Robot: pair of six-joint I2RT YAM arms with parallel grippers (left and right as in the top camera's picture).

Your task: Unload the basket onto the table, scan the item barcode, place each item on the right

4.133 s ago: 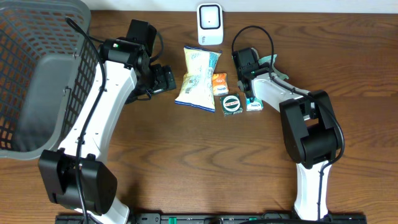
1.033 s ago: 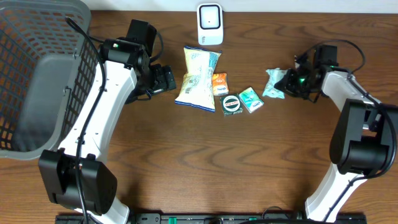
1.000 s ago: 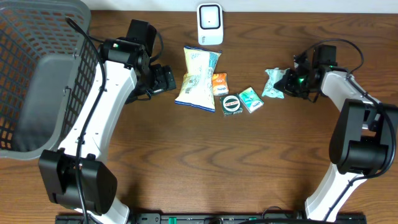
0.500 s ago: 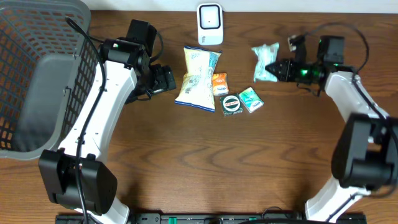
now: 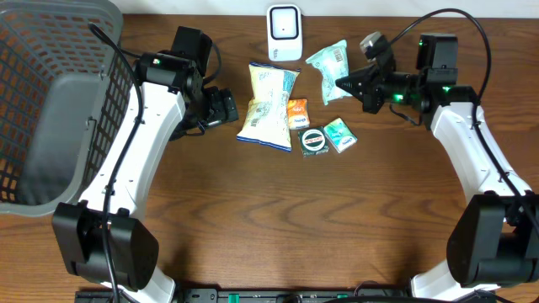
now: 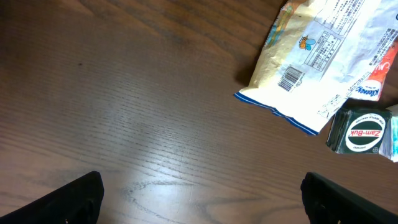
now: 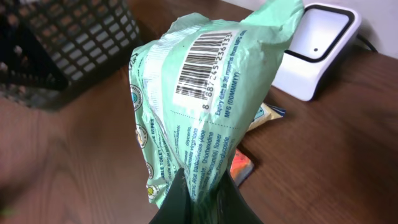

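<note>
Holding the wipes packet (image 7: 199,106) near the scanner (image 5: 284,32).
We see our right claw (image 7: 198,198) pinching it; left claw (image 5: 226,108) spread.

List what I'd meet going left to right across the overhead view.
The basket → left gripper → chip bag → Zam-Buk tin → small green box. Left out for overlap: scanner, orange packet, green wipes pack in the right gripper.
</note>
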